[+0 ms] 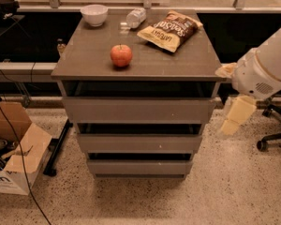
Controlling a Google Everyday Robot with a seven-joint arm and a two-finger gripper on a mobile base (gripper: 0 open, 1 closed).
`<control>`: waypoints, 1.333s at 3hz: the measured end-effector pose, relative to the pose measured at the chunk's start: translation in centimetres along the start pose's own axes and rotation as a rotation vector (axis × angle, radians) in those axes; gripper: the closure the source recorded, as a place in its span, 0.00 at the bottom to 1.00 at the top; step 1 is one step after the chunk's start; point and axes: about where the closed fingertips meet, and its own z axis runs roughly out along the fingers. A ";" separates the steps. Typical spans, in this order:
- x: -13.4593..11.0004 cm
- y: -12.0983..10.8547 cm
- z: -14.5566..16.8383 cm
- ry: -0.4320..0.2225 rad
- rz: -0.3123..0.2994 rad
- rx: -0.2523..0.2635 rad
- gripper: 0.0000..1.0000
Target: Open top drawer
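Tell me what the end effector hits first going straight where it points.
Right of the top drawer, the end effector points down-left; likely the speckled floor first, though depth is unclear.

jaws right of top drawer (138, 110), open floor (145, 200) in front, chair (273, 137) nearby

Top drawer (138, 110): plain grey-brown rectangular front, handleless, widest and tallest of the three stacked fronts. It spans nearly the full width of the table (84, 64) and sits directly beneath the table's front edge, separated from it by a dark horizontal gap. The front stands upright and level. It appears pushed in, with its face set just behind the table's edge. A narrower drawer front (139, 143) lies directly below it, past a second dark gap.

Hand (230, 124): cream-coloured, pointing downward, positioned to the right of the top drawer's right end above the height of its front. It is near the drawer but not touching it.
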 end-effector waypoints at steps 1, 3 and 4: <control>0.3 -0.1 0.8 -0.001 -0.001 -0.015 0.00; -1.1 0.1 3.4 -0.031 0.050 0.016 0.00; -2.9 -2.6 7.2 -0.141 0.101 0.085 0.00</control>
